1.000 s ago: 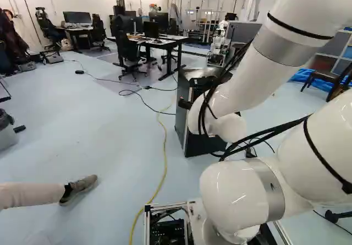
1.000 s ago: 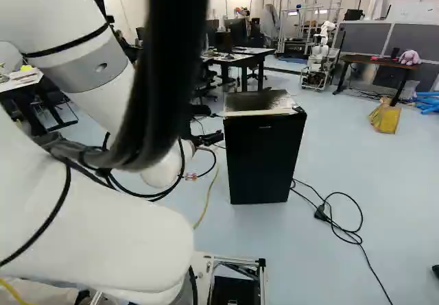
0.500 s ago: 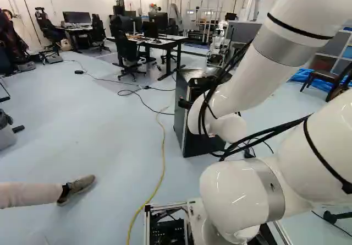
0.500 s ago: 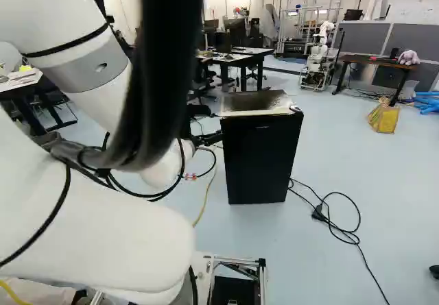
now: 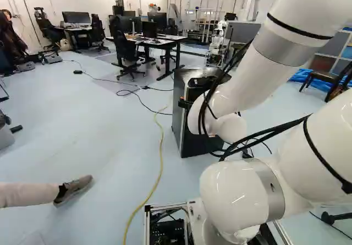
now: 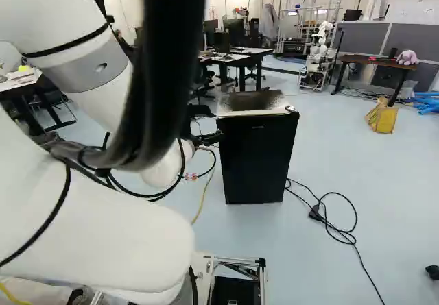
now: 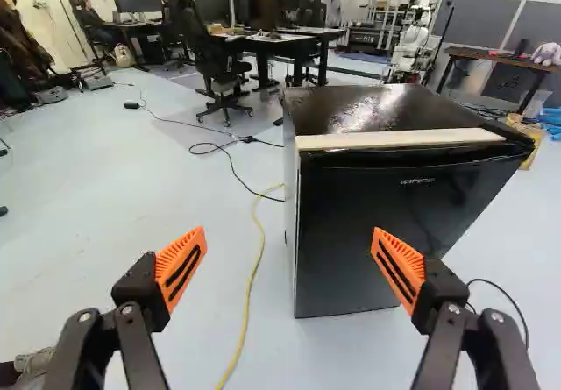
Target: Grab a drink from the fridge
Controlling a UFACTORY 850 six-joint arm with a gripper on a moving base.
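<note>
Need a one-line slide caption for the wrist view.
End effector open, orange pads apart, ahead of it a black mini fridge with a yellow cable on the floor alongside.

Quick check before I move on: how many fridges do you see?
1: the small black box-shaped fridge with a pale strip along its top front edge, ahead of the open, orange-padded black gripper. Others could be hidden behind the white arm in the base views.

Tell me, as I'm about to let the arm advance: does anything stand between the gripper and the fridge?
Nothing visible stands between the open gripper and the fridge; a yellow cable lies on the floor beside it. The shut door hides any drink inside.
</note>
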